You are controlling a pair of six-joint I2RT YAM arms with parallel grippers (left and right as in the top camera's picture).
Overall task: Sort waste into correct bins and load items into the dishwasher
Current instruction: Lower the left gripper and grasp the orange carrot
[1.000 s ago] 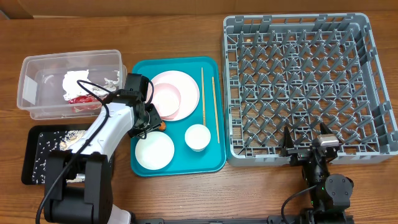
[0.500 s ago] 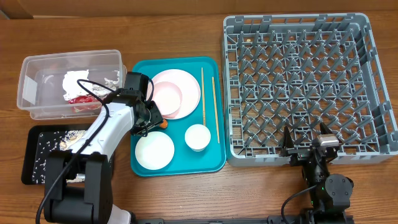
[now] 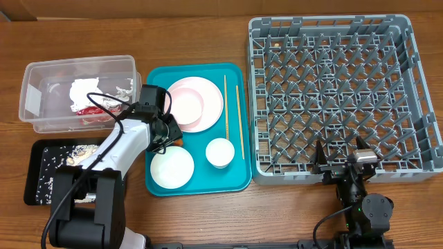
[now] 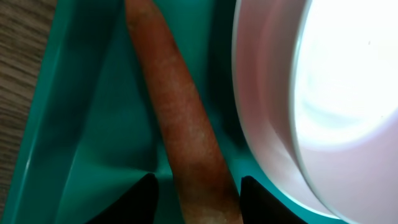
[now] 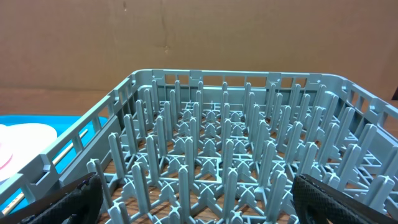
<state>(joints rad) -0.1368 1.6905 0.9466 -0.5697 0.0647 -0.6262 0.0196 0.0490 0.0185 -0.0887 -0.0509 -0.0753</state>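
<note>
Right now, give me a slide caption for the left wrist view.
Left jaws flank the orange carrot on the teal tray, beside a pale round dish.

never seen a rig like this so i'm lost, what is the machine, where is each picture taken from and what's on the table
The machine is a robot with a left arm and a right arm at a wooden table. Each arm ends in a two-finger pincer. The wide picture looks straight down from above. The other two come from cameras on the left and right wrists.

On the table are a teal tray with a pink plate, a bowl, a cup and chopsticks. There is also a big grey rack, a clear tub holding a napkin and a wrapper, and a black tray with scraps.

The left pincer is open over a carrot that lies on the teal tray, one finger on each side. The right pincer is open and empty, at the rack's near edge.
</note>
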